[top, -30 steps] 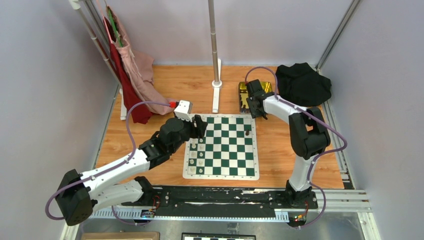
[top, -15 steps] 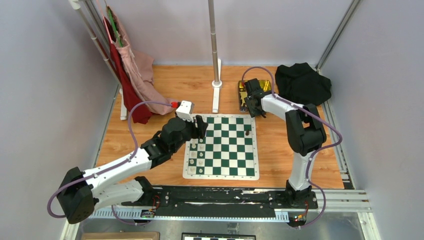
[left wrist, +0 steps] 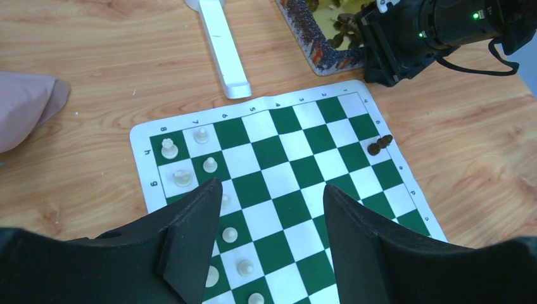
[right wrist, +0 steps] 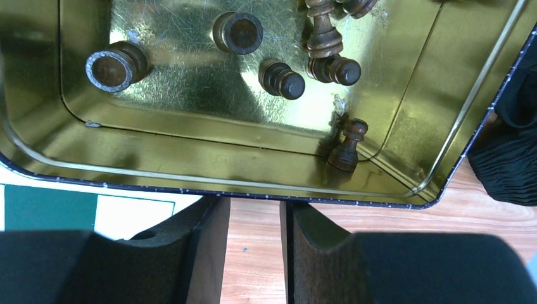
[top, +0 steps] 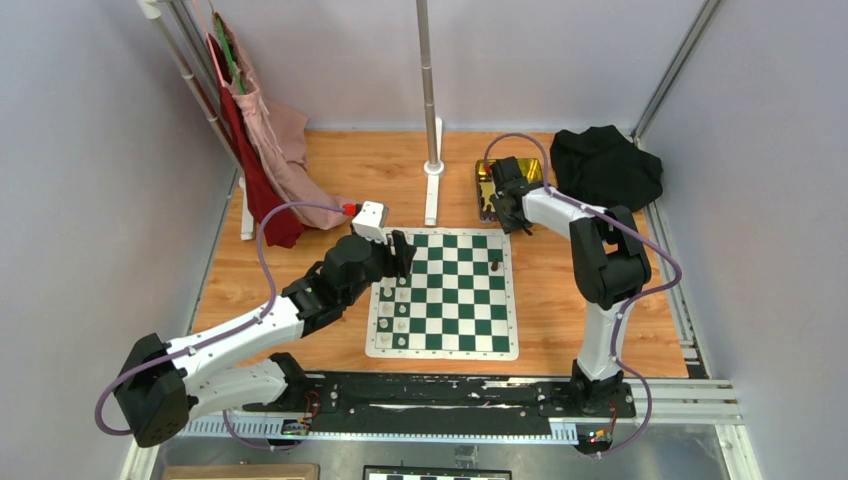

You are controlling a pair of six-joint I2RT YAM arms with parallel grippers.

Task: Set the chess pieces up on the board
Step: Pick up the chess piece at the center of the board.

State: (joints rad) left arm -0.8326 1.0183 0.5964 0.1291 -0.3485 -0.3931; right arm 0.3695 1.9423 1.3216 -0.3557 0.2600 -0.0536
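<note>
The green-and-white board [top: 455, 300] [left wrist: 297, 164] lies at the table's middle. One dark brown chess piece [top: 495, 267] [left wrist: 379, 145] stands near the board's right edge. Several more dark pieces lie in the gold tin [top: 484, 180] [right wrist: 190, 164], and one pawn [right wrist: 347, 147] lies on its side in its near corner. My right gripper [top: 512, 215] [right wrist: 256, 206] hovers at the tin's near rim, open by a narrow gap, with bare wood showing between its fingers. My left gripper [top: 402, 252] [left wrist: 271, 190] hangs open over the board's far left part, holding nothing.
Cream-white pieces [top: 401, 310] [left wrist: 209, 164] stand in the board's left columns. A pole with a white base [top: 433, 190] [left wrist: 221, 44] rises behind the board. A black cloth [top: 606, 165] [right wrist: 506, 158] lies right of the tin. Clothes [top: 265, 150] hang at the far left.
My right gripper has shifted slightly back toward the tin. The left arm and the pieces on the board have not moved.
</note>
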